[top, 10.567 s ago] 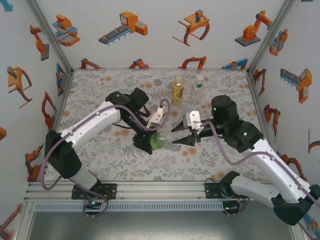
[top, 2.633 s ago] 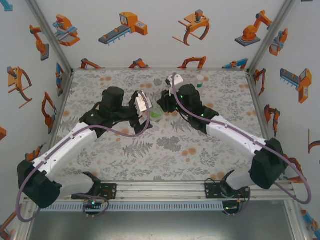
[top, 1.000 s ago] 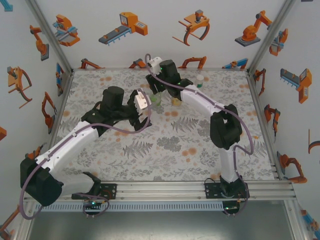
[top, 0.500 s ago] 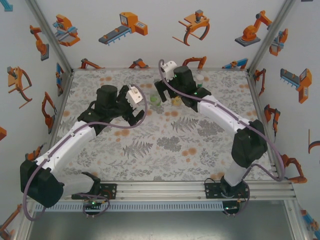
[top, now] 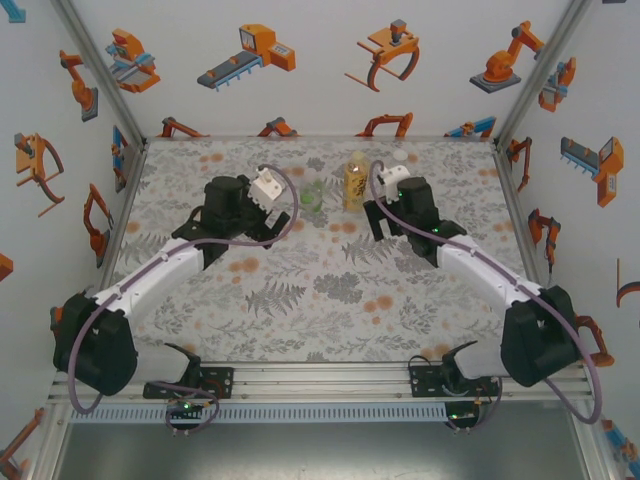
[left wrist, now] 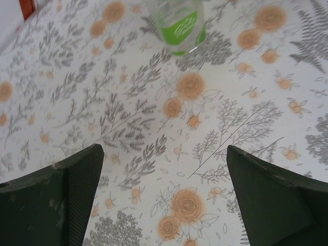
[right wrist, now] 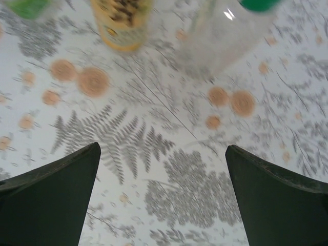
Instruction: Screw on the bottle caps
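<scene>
Both arms have drawn back from the green bottle (top: 314, 198), and the right arm has swung out to the near right of the row. The left fingers (left wrist: 72, 195) are spread wide and empty over bare bench (top: 330, 300), just left and near of that bottle. The bottle stands upright and free at the far middle. Whether its cap is on I cannot tell. Just right of it stands the amber bottle (top: 355, 185), with a pale yellow cap (top: 355, 157) on its neck. Farther right, the colourless bottle (right wrist: 220, 41) carries a white cap above a green band (right wrist: 256, 4), blurred in the right wrist view. The right fingers (right wrist: 277, 195) also gape wide, holding nothing, on the near side of the amber and colourless bottles.
</scene>
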`<state>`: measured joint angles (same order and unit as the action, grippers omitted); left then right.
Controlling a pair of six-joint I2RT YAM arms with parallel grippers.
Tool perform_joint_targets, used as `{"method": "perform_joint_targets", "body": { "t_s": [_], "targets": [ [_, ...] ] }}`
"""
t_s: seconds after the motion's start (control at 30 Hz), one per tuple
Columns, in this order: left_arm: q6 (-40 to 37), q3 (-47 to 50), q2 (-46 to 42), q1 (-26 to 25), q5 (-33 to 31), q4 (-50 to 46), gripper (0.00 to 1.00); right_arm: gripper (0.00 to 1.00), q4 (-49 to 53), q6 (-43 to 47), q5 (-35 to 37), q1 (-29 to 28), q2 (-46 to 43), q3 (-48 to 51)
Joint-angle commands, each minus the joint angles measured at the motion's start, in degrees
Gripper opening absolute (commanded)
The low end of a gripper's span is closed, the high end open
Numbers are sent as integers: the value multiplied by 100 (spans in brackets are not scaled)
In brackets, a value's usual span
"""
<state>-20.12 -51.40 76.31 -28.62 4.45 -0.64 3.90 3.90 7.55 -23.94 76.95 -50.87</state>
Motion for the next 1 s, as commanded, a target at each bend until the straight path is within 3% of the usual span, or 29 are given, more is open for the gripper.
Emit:
{"method": "perform_joint_targets", "body": {
  "t_s": [0.0, 0.1, 0.23, 0.47, 0.83, 0.97],
  "targets": [
    [574, 369, 31, 121, -855, 680, 97, 98, -156, -75, 169, 428, -351, 396],
    [794, 685, 24, 328, -1403, 991, 97, 98, -381, -85, 127, 972, -475, 796],
    [1029, 1080, -1, 713, -1675, 1288, 97, 97, -833, -294, 188, 1700, -429, 1158],
    [1186, 1745, 143, 1330, -2022, 2089, 97, 97, -2262, -379, 466, 2275, 125, 1732],
    [1741, 2928, 698, 2281, -1062, 4719, 97, 95, -4373, -849, 21, 2534, 777, 2481],
    [1862, 2843, 724, 2424, -879, 4533, 97, 93, -5478, -774, -135, 2535, 1146, 2924]
  ]
}}
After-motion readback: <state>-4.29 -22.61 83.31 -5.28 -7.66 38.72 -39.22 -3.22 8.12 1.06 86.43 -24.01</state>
